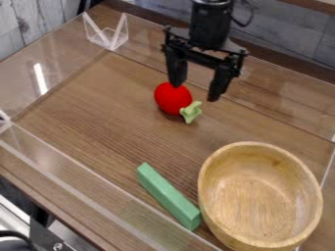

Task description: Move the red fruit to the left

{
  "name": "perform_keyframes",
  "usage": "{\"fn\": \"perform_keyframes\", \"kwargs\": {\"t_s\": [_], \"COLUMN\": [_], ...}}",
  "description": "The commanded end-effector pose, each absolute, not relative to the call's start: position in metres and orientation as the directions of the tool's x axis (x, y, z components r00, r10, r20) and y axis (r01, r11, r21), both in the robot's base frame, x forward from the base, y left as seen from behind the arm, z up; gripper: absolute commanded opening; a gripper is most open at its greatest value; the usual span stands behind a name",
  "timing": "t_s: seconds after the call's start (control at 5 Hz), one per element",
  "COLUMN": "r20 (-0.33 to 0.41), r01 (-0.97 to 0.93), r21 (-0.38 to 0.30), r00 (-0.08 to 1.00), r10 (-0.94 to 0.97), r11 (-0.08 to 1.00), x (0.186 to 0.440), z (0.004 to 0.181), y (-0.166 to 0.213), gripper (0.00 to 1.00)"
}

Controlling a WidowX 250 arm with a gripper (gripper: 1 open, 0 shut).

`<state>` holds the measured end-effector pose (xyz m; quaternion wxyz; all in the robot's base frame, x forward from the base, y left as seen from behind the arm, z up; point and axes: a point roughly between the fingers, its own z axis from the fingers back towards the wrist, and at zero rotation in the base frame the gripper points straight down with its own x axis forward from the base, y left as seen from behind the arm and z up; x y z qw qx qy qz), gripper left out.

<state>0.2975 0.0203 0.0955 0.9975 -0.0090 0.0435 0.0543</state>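
Observation:
The red fruit (170, 96) is a small round glossy red toy with a pale green leafy stub (193, 113) on its right side. It lies on the wooden table (105, 118) near the middle. My gripper (197, 86) hangs open just above and slightly right of the fruit. Its left finger (174, 73) is over the fruit's top and its right finger (217, 86) is to the right of it. The jaws hold nothing.
A wooden bowl (260, 197) stands at the front right. A flat green rectangular block (169, 195) lies left of the bowl. Clear plastic walls (53, 69) ring the table, with a clear stand (105, 32) at the back left.

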Motion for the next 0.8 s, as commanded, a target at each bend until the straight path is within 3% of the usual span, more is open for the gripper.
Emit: {"fn": "perform_keyframes", "kwargs": {"t_s": [0.0,0.2,0.6], "r20": [-0.044,-0.026,-0.006], "r01": [-0.105,-0.086,-0.183], "r21": [-0.018,-0.022,-0.025], "r00": [0.994,0.996,0.983], "r10": [0.104,0.085,0.183], "r11": [0.994,0.996,0.983], "x": [0.293,0.286,0.277], "z": [0.107,0.115,0.109], "y": [0.040,0.059,0.105], "gripper": [1.00,1.00,1.00]}}
